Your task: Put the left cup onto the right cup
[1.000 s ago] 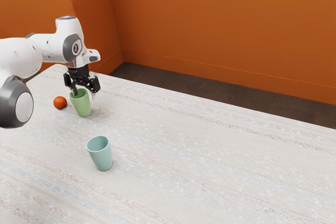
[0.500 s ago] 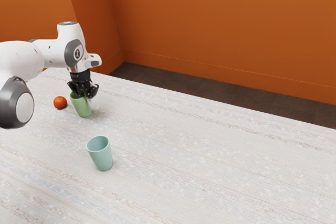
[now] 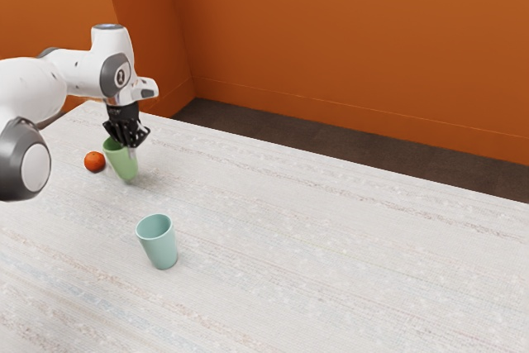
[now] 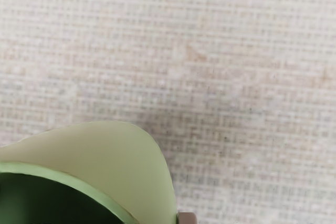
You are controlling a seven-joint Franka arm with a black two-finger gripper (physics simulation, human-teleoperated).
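Gripping green cup [image 3: 123,164] — orange ball [image 3: 95,161] beside, teal cup [image 3: 157,241] apart.

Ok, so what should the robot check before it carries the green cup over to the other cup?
1. Hold: gripper shut on green cup, ok.
2. Tilt: green cup upright, not ok, it leans.
3. Height: green cup clear of table, cannot tell.
4. Target: teal cup upright, mouth up, ok.
5. Way: table between cups free, ok.
6. Neighbour: orange ball apart from green cup, cannot tell.
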